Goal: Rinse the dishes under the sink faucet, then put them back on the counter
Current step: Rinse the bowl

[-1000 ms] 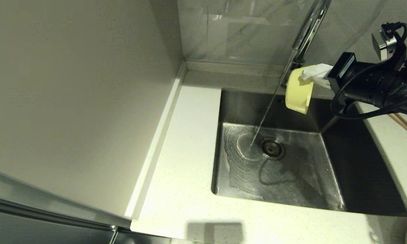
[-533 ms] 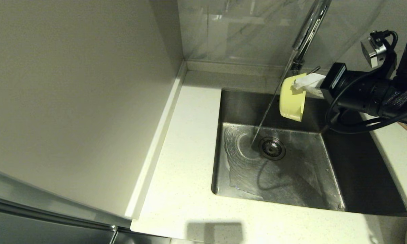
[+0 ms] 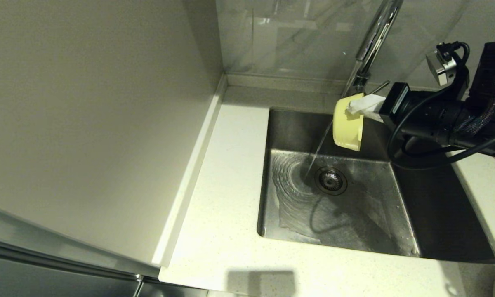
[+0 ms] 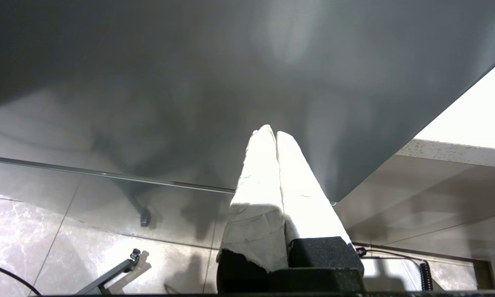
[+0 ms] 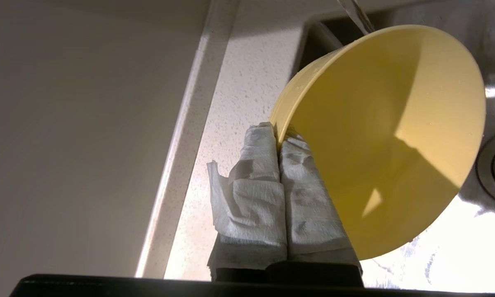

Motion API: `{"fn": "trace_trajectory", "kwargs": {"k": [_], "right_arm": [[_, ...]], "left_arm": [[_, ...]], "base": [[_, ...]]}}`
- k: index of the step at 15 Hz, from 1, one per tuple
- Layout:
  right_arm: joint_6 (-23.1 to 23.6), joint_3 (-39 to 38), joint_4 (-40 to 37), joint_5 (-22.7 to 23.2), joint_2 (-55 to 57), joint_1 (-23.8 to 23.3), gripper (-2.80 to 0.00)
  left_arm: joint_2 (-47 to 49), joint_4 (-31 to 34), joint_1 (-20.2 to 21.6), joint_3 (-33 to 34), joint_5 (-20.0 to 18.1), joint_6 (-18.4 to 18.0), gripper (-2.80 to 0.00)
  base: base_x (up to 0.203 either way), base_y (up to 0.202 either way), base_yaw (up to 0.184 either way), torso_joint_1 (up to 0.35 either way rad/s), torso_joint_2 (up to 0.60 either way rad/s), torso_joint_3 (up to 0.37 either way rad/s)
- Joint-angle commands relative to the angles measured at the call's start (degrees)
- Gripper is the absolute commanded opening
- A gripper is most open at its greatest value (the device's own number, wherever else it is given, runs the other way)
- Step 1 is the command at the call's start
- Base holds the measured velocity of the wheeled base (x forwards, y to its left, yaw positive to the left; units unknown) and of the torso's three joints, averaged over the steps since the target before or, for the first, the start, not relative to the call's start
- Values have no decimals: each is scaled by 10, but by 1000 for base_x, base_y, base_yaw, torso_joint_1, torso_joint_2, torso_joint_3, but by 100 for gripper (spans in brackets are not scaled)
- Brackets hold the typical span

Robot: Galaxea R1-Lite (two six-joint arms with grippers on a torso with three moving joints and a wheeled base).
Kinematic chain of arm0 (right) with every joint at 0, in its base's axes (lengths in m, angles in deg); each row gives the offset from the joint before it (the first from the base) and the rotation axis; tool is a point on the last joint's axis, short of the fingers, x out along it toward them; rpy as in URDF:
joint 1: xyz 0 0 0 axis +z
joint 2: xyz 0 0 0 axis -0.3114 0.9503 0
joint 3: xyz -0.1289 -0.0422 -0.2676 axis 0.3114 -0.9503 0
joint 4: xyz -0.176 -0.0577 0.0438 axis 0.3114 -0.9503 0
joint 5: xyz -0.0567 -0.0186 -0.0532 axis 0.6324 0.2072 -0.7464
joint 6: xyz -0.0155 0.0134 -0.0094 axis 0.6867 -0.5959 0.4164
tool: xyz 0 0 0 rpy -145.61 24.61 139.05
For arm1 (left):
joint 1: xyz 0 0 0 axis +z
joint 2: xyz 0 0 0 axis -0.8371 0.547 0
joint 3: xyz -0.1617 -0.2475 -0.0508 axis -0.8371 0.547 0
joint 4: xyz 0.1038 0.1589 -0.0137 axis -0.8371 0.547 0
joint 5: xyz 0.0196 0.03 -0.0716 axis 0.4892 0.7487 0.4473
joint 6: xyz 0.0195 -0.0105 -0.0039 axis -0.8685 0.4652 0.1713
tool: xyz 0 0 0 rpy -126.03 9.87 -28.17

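Observation:
My right gripper (image 3: 357, 108) is shut on the rim of the pale yellow-green bowl (image 3: 346, 127), which it holds on its side above the back of the steel sink (image 3: 400, 243). Its paper-wrapped fingers (image 5: 268, 165) pinch the bowl's (image 5: 387, 140) wall. Water streams from the chrome faucet (image 3: 375, 33) past the bowl's left edge and lands beside the drain strainer (image 3: 331, 180). The left gripper (image 4: 272, 134) is shut on nothing, down beside a dark cabinet front, out of the head view. A pale round dish and the chopsticks show only in part at the right edge of the head view.
The white speckled counter (image 3: 227, 198) runs left of and in front of the sink, and a strip (image 3: 484, 185) lies at its right. A tall pale panel (image 3: 86, 123) rises on the left. The grey marbled wall (image 3: 297, 37) stands behind.
The right arm has carried the bowl leftward and slightly down, so its edge now meets the water stream. The left arm has not moved.

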Motion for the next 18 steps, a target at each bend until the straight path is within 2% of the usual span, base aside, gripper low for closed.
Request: {"fn": "trace_trajectory", "kwargs": {"k": [1,14,18], "right_arm": [[3,3,18,1,12,6,-280],[4,18,37,-1,39,8,-280],[0,-16,34,-2,6,-2,-280]], "left_arm": [[-1,0,0,0,0,0,-280],[-1,0,0,0,0,0,-280],[-1,0,0,0,0,0,-280]], "base": [[0,0,0,0,0,0],[0,0,0,0,0,0],[0,0,0,0,0,0]]}}
